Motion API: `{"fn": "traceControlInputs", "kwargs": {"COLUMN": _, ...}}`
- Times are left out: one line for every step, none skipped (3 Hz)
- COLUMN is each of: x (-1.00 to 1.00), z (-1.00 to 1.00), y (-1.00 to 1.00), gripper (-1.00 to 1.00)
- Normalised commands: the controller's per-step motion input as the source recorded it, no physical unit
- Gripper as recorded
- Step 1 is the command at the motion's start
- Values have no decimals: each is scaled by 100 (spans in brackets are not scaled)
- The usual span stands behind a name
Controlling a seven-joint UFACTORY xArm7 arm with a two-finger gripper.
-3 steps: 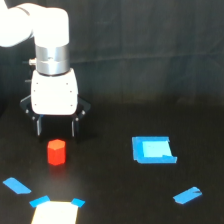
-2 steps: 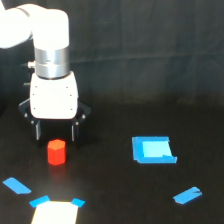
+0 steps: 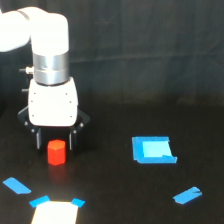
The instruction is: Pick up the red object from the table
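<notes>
The red object (image 3: 56,152) is a small orange-red faceted block standing upright on the black table (image 3: 115,200), toward the exterior view's left. My gripper (image 3: 55,142) hangs from the white arm directly over it, open, with one dark finger (image 3: 37,139) on each side of the block's top. The block's upper edge sits level with the fingertips, and I cannot tell whether they touch it.
A pale patch with blue corners (image 3: 55,212) lies near the front edge below the block. Blue tape strips lie at the front left (image 3: 16,185) and front right (image 3: 187,195). A blue-framed square (image 3: 152,149) lies at centre right.
The arm has come down and forward over the red block; the open fingers now straddle its top, where earlier they hung above and behind it.
</notes>
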Motion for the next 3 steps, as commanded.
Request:
{"fn": "traceControlInputs", "kwargs": {"x": 40, "z": -17, "y": -10, "gripper": -88}}
{"fn": "traceControlInputs", "kwargs": {"x": 11, "z": -37, "y": -9, "gripper": -100}}
{"fn": "traceControlInputs", "kwargs": {"x": 54, "z": 12, "y": 4, "gripper": -90}}
